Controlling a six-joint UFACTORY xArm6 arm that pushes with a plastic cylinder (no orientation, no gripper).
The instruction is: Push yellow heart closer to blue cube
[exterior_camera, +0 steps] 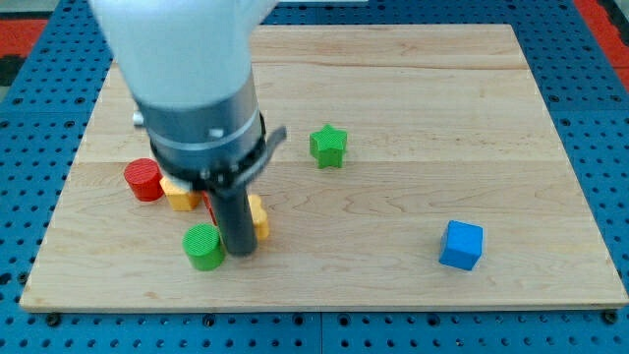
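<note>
The blue cube (461,245) sits at the view's lower right on the wooden board (413,118). A yellow block (258,217), partly hidden behind my rod, lies at the lower left; its shape cannot be made out. My tip (239,253) rests on the board just left of and touching this yellow block, with the green cylinder (204,246) right beside it on the left. A second yellow block (180,194) lies next to the red cylinder (143,180), half hidden by the arm.
A green star (328,146) lies near the board's middle. The arm's white and grey body (192,88) covers the upper left of the board. A bit of red (210,208) shows behind the rod. A blue pegboard surrounds the board.
</note>
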